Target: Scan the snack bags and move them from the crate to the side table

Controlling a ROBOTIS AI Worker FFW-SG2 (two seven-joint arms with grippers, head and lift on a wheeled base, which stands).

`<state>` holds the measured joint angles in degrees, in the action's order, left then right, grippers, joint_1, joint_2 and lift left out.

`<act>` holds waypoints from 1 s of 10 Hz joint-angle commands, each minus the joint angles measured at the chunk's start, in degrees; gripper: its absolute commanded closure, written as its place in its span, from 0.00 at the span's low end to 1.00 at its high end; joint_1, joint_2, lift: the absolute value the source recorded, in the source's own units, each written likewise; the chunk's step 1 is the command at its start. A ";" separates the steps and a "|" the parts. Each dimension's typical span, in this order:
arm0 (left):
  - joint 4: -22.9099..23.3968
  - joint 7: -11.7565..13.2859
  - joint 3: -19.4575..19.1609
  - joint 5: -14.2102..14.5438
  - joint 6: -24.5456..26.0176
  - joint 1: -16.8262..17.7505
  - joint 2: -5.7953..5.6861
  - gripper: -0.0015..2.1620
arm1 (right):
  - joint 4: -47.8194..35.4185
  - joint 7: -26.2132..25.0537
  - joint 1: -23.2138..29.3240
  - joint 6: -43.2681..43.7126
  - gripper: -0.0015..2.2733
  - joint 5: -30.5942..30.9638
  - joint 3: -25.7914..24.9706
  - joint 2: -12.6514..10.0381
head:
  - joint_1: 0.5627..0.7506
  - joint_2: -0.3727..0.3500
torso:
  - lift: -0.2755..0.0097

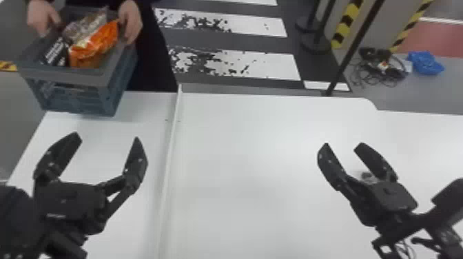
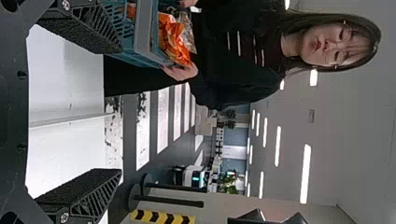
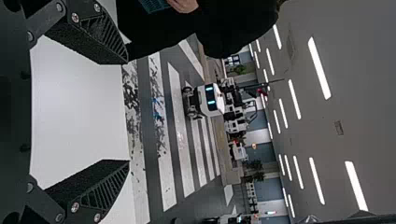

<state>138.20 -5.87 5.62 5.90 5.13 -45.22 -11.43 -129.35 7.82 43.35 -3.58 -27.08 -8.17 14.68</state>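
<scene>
"Where were the snack bags?"

"Inside the crate, to the far left: a glossy orange plastic bag, with a clear-and-brown crinkly bag beside it. The grey-blue slatted plastic crate was upright at the far left corner of the smooth white table. One hand of a person held its left side, the other hand its right. I couldn't tell whether its base touched down."

"And your pincers?"

"My black left gripper was wide open and empty, on the near side of the crate. The black right gripper, well apart to the right, was open and empty too."

"Which step was that?"

"Crate delivery, I judged, with picking and scanning ahead. The next move called for waiting until the hands let go, then lowering the left gripper over the rim onto the orange bag."

"Any room?"

"Plenty: bare tabletop lay between the arms. I minded the crate's walls, the far edge, and the thin pale strip running near to far."
</scene>
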 commanded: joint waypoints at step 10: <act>0.05 0.51 -0.44 0.69 0.11 0.13 0.09 0.04 | -0.64 0.09 0.16 -0.78 0.08 -0.61 -0.53 0.00 | 0.70 0.37 | 0.66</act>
<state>138.32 -5.37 5.20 6.59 5.23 -45.09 -11.34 -129.99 7.91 43.51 -4.34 -27.69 -8.70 14.68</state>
